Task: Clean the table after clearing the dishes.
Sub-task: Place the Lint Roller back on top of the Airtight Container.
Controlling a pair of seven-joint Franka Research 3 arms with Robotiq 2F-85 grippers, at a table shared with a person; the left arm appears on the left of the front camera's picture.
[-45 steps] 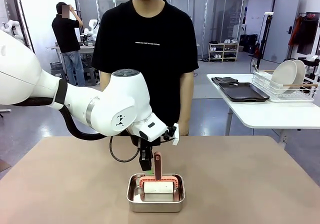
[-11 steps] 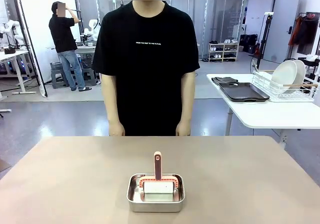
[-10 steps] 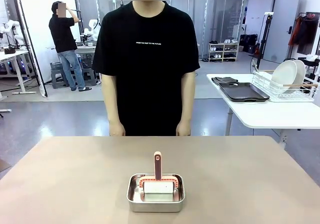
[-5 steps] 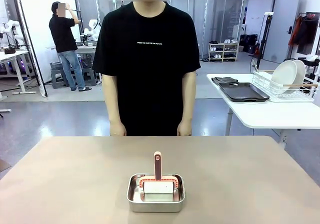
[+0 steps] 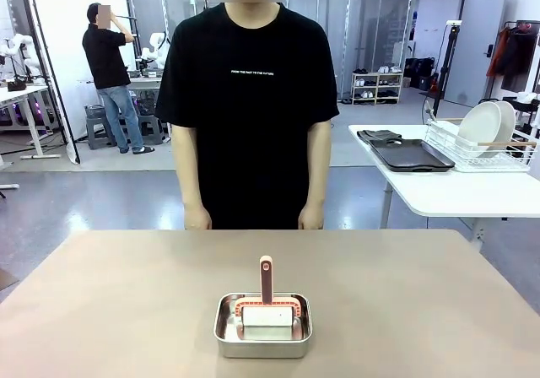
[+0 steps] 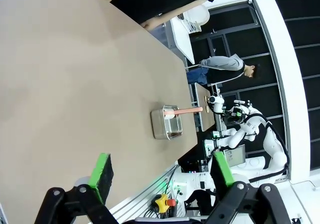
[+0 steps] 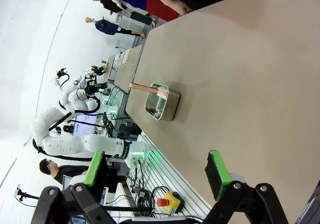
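I saw the table (image 5: 126,294) bare but for the steel pan (image 5: 262,337) near my edge, the cleaning tool's handle (image 5: 267,278) upright, while my left gripper (image 6: 159,176) and right gripper (image 7: 156,174), jaws apart, hung well back, roughly equally distant.

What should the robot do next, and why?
Probably nothing more than stay pulled back. The pink-handled cleaning tool already stands in the steel pan, the table holds no dishes, and both the left gripper and right gripper hang open, holding nothing.
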